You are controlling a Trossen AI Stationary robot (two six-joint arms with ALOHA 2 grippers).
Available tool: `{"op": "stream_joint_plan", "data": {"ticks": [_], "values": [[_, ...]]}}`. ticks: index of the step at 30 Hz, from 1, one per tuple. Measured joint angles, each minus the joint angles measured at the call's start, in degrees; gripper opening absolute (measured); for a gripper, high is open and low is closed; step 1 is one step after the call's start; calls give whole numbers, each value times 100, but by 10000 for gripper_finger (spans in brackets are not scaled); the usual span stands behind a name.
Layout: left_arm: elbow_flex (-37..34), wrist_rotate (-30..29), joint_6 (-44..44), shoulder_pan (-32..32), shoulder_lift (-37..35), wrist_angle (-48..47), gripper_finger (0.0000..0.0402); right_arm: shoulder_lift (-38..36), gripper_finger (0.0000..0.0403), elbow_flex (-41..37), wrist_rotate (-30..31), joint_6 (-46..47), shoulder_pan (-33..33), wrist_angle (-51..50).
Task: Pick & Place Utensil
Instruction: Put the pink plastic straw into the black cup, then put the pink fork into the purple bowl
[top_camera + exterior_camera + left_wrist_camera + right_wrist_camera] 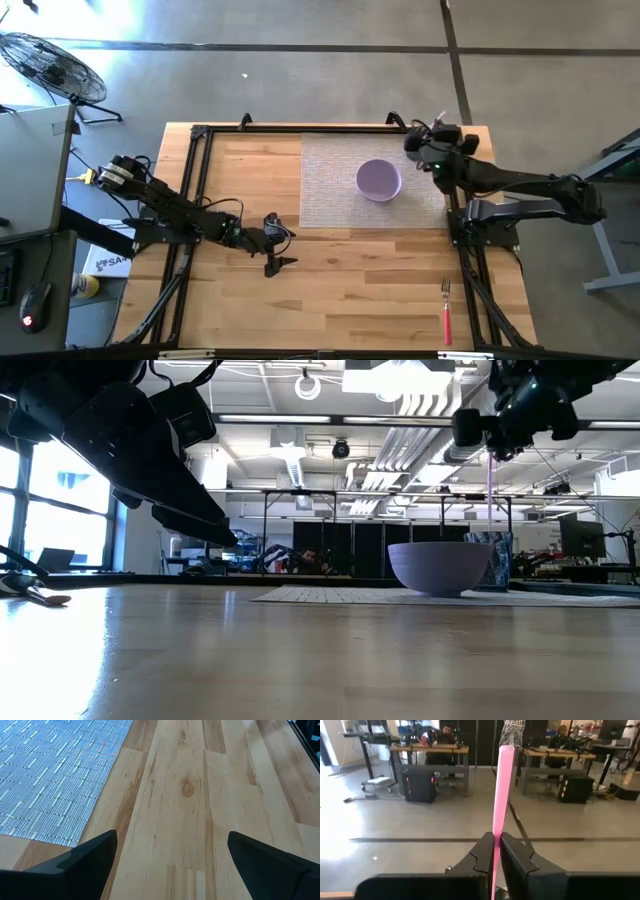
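On the woven mat (pixel 340 180), the lavender bowl (pixel 379 180) sits empty; right end effector (pixel 496 851) pinches a pink utensil (pixel 501 795).

The high view looks straight down on the whole table (pixel 340 290). The low view sits at tabletop level, facing the room; both share the bowl (pixel 379 180) at about two o'clock overhead. Each wrist view looks forward, close past its own fingers.
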Motion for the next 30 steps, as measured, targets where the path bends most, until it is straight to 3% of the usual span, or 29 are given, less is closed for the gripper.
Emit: {"op": "stream_joint_plan", "data": {"ticks": [6,16,25,30], "values": [[0,0,0,2,2,-2,376,116,57,0,-980,-20,-467,3],[0,2,0,1,1,-2,376,-104,141,9,-1444,-646,-655,-9],[0,2,0,0,2,0,376,-495,165,989,-1753,-1652,172,-21],[0,2,0,0,2,-1,376,-483,166,1464,-2770,-1489,928,17]]}}
